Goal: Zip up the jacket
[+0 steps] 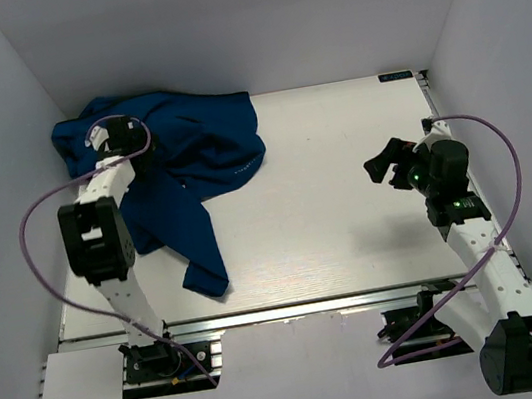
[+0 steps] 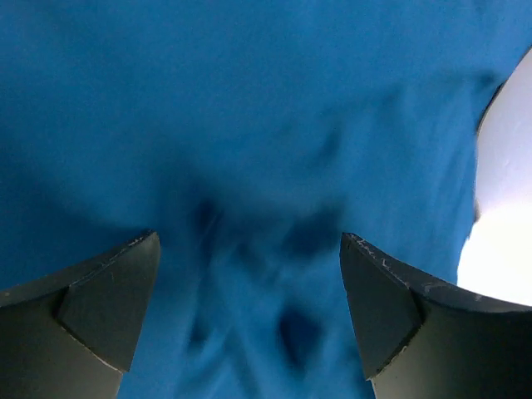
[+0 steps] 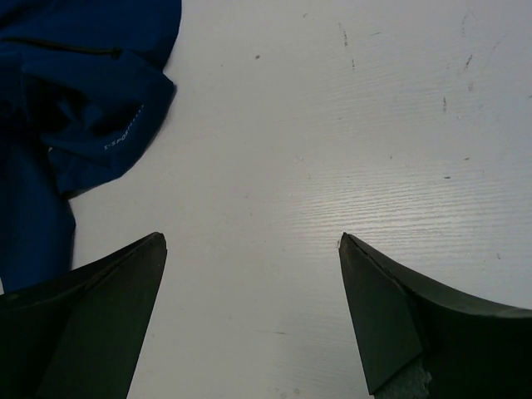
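From above, the dark blue jacket [image 1: 199,159] lies crumpled at the far left of the bench [image 1: 353,236], one sleeve trailing nearward. The left end effector [image 1: 124,136] hangs over it; the right end effector [image 1: 382,163] is well apart, at the right. Left wrist: fingers [image 2: 91,299] spread wide, released, with blurred blue fabric between them. Right wrist: fingers [image 3: 100,316] likewise spread, gripping nothing, over the bench, the jacket's edge at far left.
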`<state>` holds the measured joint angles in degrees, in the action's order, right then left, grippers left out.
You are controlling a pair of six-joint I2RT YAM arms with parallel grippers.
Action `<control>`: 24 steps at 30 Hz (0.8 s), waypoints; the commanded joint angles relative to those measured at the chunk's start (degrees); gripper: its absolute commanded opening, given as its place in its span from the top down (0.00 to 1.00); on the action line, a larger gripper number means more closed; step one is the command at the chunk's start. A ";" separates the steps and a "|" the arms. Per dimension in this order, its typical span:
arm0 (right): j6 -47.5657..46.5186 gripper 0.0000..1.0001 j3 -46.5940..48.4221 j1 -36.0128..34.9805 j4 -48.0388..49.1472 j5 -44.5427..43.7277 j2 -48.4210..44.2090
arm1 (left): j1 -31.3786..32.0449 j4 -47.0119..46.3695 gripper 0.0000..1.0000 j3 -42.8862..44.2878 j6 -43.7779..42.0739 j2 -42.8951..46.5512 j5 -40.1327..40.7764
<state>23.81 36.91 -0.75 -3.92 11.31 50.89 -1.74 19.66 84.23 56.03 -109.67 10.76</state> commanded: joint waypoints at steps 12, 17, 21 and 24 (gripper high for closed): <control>-4.83 0.11 -0.26 0.14 2.78 6.97 -1.94 | 0.85 -15.17 1.00 31.35 -4.42 -25.78 -18.49; -3.78 0.11 0.45 0.14 1.90 4.78 -3.78 | 8.32 -13.71 1.00 31.97 -18.40 -14.19 -30.15; -1.76 0.11 0.45 0.14 2.17 1.44 -6.06 | 19.89 -8.41 1.00 21.11 -23.68 -0.85 -28.10; -1.84 0.10 2.28 0.14 1.12 0.47 -6.33 | 26.07 -17.70 1.00 -2.86 -21.33 13.48 -32.53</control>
<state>21.47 36.86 -0.75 -3.07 13.96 45.30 16.93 7.49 93.62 36.58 -111.57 -12.56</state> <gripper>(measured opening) 0.895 0.035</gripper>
